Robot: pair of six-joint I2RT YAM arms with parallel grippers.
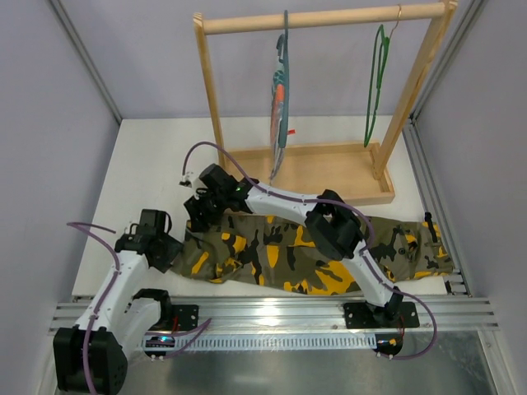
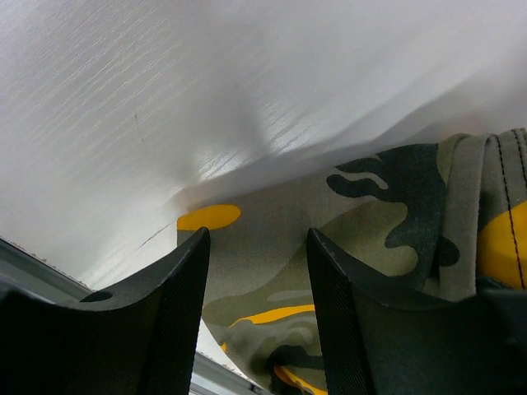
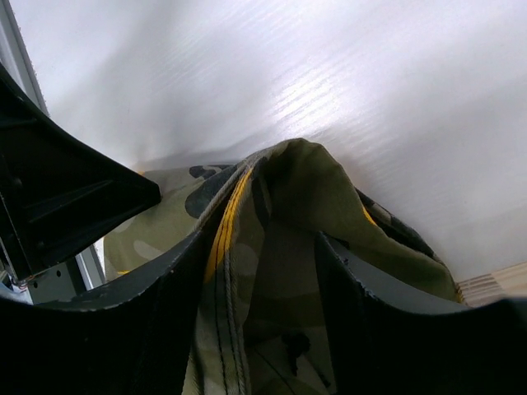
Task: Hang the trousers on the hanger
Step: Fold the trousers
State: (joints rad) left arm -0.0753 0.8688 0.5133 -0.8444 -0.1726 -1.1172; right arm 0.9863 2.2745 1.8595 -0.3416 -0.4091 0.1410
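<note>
**A:** Where do the trousers (image 1: 268, 251) lie, for your entry?

**B:** Note them flat on the white table (image 1: 148, 164), stretched crosswise in front of the arm bases. One end is by the left gripper (image 2: 257, 239), the other near the right frame post. The green wire hanger (image 1: 377, 82) hangs well apart from them, on the rail of the wooden rack (image 1: 321, 18), beside a striped cloth on a second hanger (image 1: 280, 90).

**A:** And the hands?

**B:** Record the right gripper (image 3: 262, 247) as closing on the trousers. A raised fold with a yellow stripe lies by one finger, with a wide space before the other. The left fingers (image 2: 185, 288) straddle the fabric's edge, with cloth showing between them. You cannot tell from the wrist view whether they pinch it.
</note>
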